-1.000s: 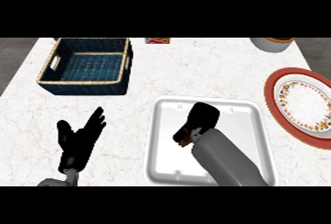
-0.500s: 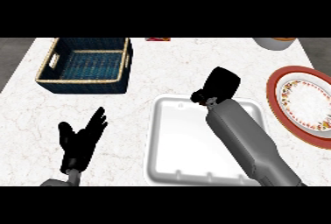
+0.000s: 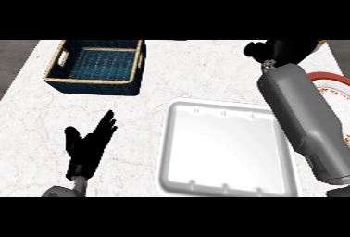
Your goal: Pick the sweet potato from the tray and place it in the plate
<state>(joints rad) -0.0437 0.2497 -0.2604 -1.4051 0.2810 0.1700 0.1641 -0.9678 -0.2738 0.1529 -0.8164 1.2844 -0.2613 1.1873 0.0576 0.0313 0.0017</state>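
My right hand (image 3: 282,50) is curled shut at the far right of the counter, past the far right corner of the white tray (image 3: 179,152). Only an orange sliver of the sweet potato (image 3: 321,43) shows beside its fingers; the hand hides the remainder. The red-rimmed plate (image 3: 331,81) lies at the right edge, mostly covered by my right forearm (image 3: 304,120), with the hand just beyond its far left side. Nothing lies in the tray. My left hand (image 3: 89,144) rests open on the counter to the left of the tray, fingers up.
A dark blue woven basket (image 3: 96,82) with a tan rim stands at the far left. My right forearm crosses above the tray's right side. The counter's left edge runs beside the basket.
My right hand has lifted out of the tray with the sweet potato and travelled away and to the right, toward the plate. The left hand has stayed still.
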